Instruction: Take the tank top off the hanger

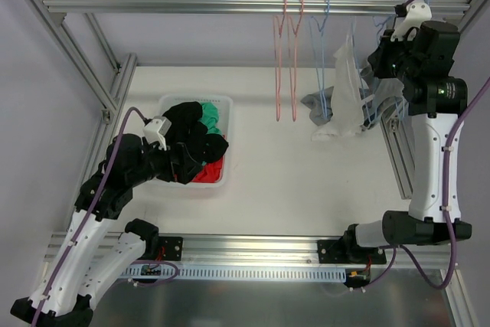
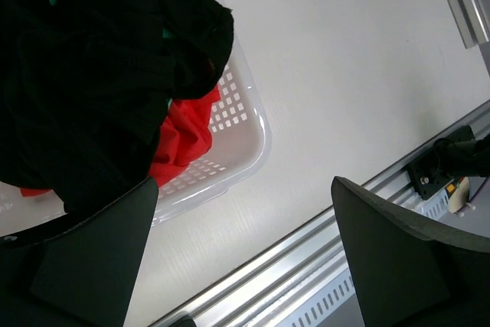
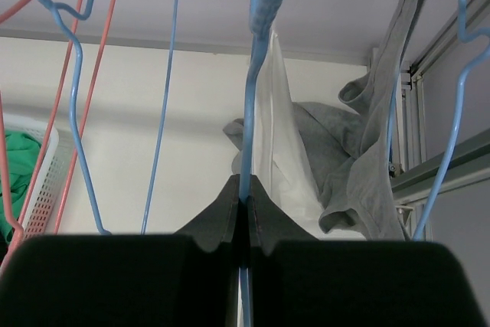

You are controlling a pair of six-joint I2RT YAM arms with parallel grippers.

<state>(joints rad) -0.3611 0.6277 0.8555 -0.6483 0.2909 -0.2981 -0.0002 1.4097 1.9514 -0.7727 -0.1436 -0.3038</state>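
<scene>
**Right arm.** The right arm [image 1: 432, 151] stands raised at the right of the top view, its wrist level with the hanging garments. In the right wrist view its jaws are clenched on the wire of a blue hanger [image 3: 248, 112]. The two fingers meet on the wire at lower centre of the frame, with no gap between them.

**Task item.** The white tank top [image 3: 282, 151] hangs just right of the clamped wire. Its left edge lies against that wire from some way below the top of the frame downward. In the top view it hangs below the rail [image 1: 191, 4] at upper right, and its lower end reaches the desk [image 1: 291, 181]. It is still on the hanger.

**Adjacent items.**
- A grey garment [image 3: 360, 166] hangs behind and to the right of the white tank top, with one strap running up at the upper right of the right wrist view.
- Other blue hangers hang on both sides of the clamped one.
- Two pink hangers [image 1: 277, 74] hang further left on the rail, apart from the garments.

**Left arm.** The left arm [image 1: 99, 212] sits low at the lower left of the top view, its wrist at the near edge of a white basket [image 2: 245, 120]. Its jaws are released: both fingers [image 2: 92, 266] stand wide apart at the bottom corners of the left wrist view, with nothing between them.

**Basket contents.** A black garment [image 2: 84, 74] lies on top, with a red garment [image 2: 180, 135] beneath it and a green garment [image 1: 208, 116] at the far side.
</scene>
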